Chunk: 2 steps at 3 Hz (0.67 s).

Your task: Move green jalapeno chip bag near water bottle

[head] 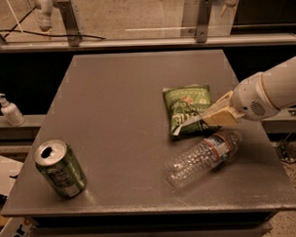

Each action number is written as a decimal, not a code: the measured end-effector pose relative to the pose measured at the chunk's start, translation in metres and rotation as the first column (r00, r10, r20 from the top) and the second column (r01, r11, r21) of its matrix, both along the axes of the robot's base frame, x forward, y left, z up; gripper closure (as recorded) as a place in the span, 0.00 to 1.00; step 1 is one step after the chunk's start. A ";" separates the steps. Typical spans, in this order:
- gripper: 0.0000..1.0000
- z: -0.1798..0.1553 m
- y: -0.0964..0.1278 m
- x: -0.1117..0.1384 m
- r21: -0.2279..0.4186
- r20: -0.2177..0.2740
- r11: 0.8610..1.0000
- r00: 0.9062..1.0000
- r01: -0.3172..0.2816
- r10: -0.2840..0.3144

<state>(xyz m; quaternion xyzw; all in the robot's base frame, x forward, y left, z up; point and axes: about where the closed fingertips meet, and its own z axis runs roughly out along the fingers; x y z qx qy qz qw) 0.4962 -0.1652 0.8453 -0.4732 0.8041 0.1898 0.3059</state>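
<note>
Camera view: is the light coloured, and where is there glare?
Camera view: a warm amber cast lies over everything; highlights glint on the water bottle and on the green soda can; the hand, at the green jalapeno chip bag lower right edge, looks yellowish; shadows are soft.
</note>
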 end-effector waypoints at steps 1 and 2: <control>0.36 0.000 0.000 0.009 0.033 -0.055 0.998 0.997 0.050 -0.048; 0.12 -0.004 -0.001 0.011 0.041 -0.093 0.996 0.992 0.083 -0.079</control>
